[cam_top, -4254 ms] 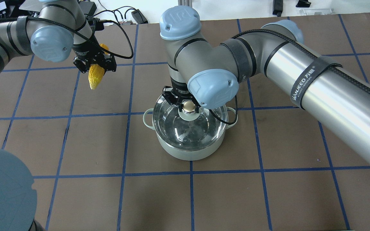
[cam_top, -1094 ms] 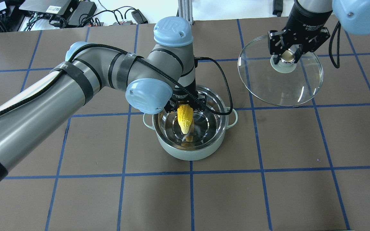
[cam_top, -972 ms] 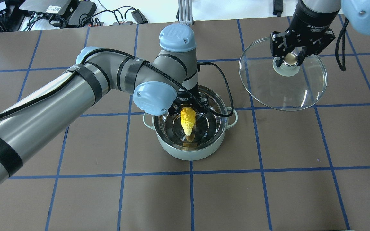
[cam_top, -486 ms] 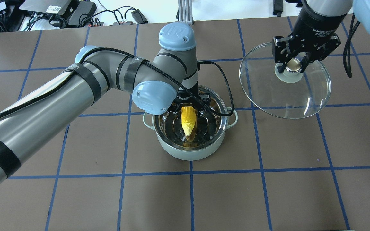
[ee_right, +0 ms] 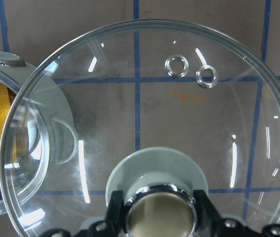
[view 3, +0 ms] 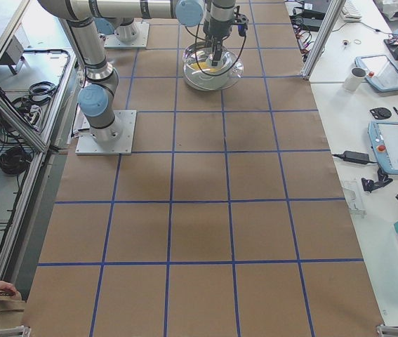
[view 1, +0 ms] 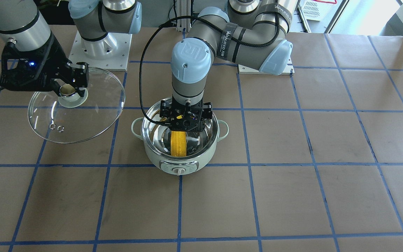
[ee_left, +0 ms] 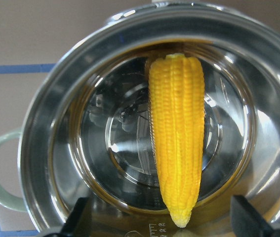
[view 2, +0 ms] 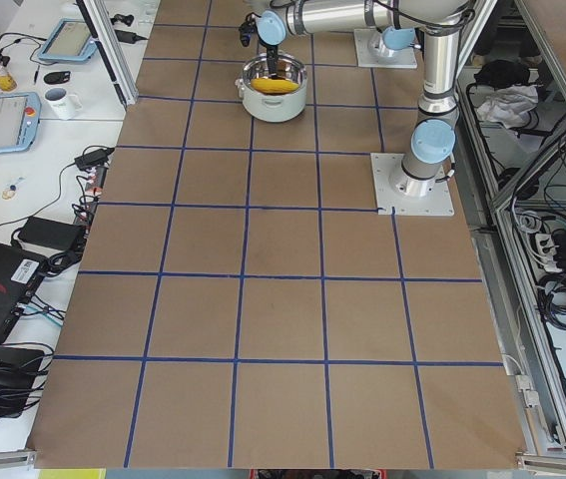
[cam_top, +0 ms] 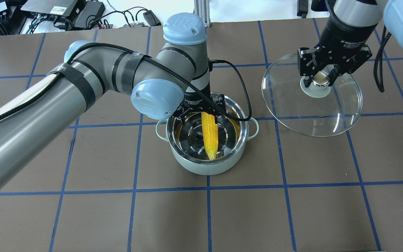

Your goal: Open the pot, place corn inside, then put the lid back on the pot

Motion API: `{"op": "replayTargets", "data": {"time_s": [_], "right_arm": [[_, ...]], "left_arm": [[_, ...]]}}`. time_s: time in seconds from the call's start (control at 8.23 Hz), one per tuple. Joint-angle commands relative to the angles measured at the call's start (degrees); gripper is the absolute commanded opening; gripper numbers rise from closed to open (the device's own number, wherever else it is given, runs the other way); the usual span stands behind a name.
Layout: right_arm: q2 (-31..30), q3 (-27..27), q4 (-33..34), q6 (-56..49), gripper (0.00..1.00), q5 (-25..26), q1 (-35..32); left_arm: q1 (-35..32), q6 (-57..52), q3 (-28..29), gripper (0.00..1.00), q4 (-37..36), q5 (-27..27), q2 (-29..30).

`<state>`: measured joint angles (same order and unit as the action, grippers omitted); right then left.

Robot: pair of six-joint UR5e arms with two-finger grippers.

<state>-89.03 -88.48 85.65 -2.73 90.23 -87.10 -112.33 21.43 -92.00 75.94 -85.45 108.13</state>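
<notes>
The mint-green pot (cam_top: pixel 206 168) (view 1: pixel 159 154) stands open at the table's middle. The yellow corn (cam_top: pixel 210 136) (view 1: pixel 178 145) (ee_left: pixel 177 143) lies loose inside it, tip against the steel wall. My left gripper (cam_top: pixel 201 110) (view 1: pixel 185 120) hovers over the pot's rim, open; its fingers (ee_left: pixel 78 217) stand wide apart and clear of the corn. My right gripper (cam_top: pixel 320 78) (view 1: pixel 68 90) is shut on the gold knob (ee_right: pixel 162 215) of the glass lid (cam_top: pixel 292 105) (view 1: pixel 93 105) (ee_right: pixel 144 108). It holds the lid tilted above the table, beside the pot.
The left wrist's black cable (cam_top: pixel 243 105) loops past the pot's right handle. Electronics and cables (cam_top: pixel 65 14) lie beyond the table's far edge. The arms' base plates (view 1: pixel 100 49) sit at the robot's side of the table.
The left gripper brought the corn over and into the pot, then opened; the corn now lies free inside. The right gripper lifted the lid off to the right and drifted slightly nearer.
</notes>
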Motion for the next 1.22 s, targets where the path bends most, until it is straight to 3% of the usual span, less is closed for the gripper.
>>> {"op": "replayTargets", "data": {"time_s": [0.0, 0.24, 0.49, 0.73, 1.09], "right_arm": [[-0.2, -0.2, 0.0, 1.0, 0.34, 0.0, -0.1], [0.2, -0.2, 0.3, 6.9, 0.34, 0.0, -4.9], [3.6, 2.0, 2.6, 14.6, 0.34, 0.0, -12.4], [8.2, 5.6, 4.1, 23.2, 0.35, -0.4, -18.9], [12.1, 6.0, 6.0, 29.0, 0.35, -0.8, -22.7]], "left_arm": [[5.8, -4.4, 3.9, 1.0, 3.6, -0.3, -3.7], [13.8, -14.1, 9.3, 1.0, 9.6, -1.7, -3.7], [19.1, -18.5, 12.0, 1.0, 10.7, -3.8, -3.7], [21.2, -19.3, 12.2, 1.0, 10.1, -10.0, -4.2], [20.8, -19.2, 12.0, 1.0, 10.2, -10.9, -5.3]]}}
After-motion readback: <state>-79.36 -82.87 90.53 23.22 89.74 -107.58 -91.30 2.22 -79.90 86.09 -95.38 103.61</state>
